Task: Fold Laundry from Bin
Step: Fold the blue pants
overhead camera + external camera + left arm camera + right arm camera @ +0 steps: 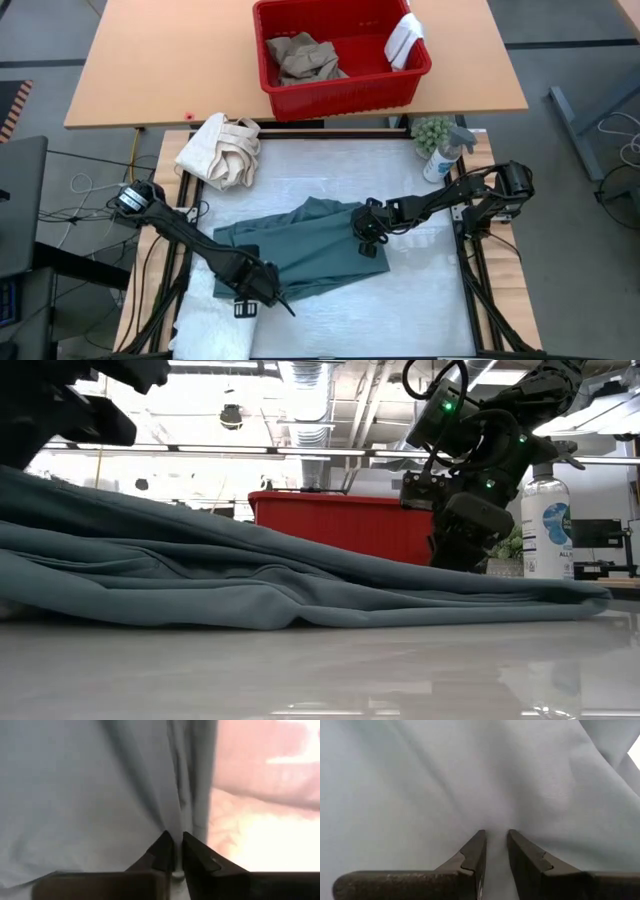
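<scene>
We see teal garment [310, 255] spread mid-desk. Left pincer [268, 290] pinches its near-left edge; right pincer [370, 240] rests part-open on it near its right edge. Bin [340, 90] at far edge.

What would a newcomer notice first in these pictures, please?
The teal garment spread mid-table, with the left gripper pinching it at its near-left edge, the right gripper resting part-open on it near its right edge. Next, the red bin on the far table, holding tan trousers and a white cloth.
</scene>
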